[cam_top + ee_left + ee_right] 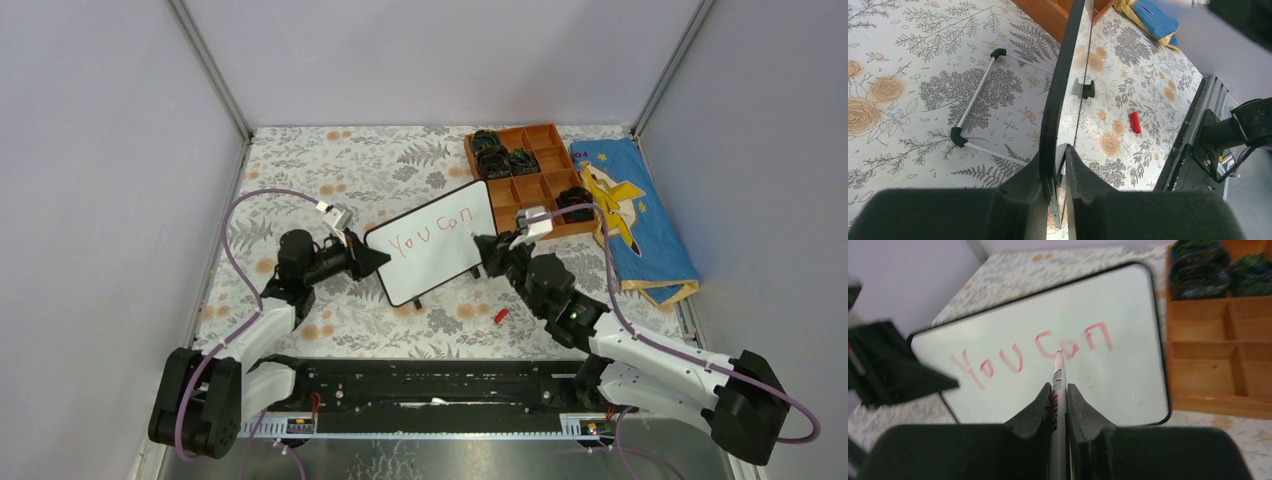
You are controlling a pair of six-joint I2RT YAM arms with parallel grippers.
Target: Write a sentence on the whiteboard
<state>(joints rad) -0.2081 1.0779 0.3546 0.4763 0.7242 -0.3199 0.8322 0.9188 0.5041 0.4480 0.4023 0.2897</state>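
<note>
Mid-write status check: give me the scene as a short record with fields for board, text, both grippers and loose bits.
whiteboard: held by its left edge
text: "You Can" in red, one line; sentence unfinished
left gripper: shut on the whiteboard's edge
right gripper: shut on the marker, tip at "Can"
loose: red cap on the table, near the board
nearby: tray and blue cloth, to the right

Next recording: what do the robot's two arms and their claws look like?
The left arm and right arm have white link shells with black joints and bases. A purple cable loops along each to a small white wrist module. The left claw and right claw are matt black and wedge-shaped. A green light glows on the right arm.
</note>
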